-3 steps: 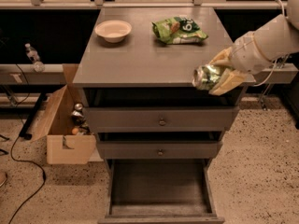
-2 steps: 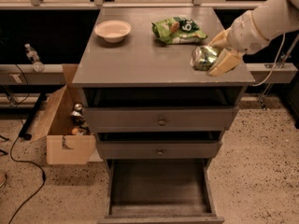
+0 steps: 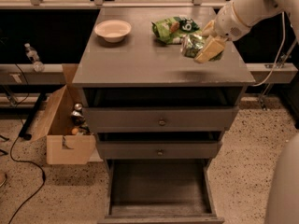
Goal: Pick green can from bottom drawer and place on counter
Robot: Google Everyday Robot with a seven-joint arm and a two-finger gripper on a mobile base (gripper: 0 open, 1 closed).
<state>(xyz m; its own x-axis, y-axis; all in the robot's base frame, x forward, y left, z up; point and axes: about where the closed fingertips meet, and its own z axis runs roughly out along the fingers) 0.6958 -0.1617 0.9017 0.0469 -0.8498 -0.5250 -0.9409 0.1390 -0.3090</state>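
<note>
Tool [image 3: 202,45] over the counter [image 3: 140,59] partly hides the green can [image 3: 190,45].

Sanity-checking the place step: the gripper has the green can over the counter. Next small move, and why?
Probably lower it straight down. The gripper holds the green can above the counter, beside the green snack bag, and the surface beneath it looks bare.

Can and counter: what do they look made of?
The can: likely thin metal, green print with shiny glints. The counter: matte grey, maybe laminate or painted board; no glare. The gripper holds the can above the counter's right side.
</note>
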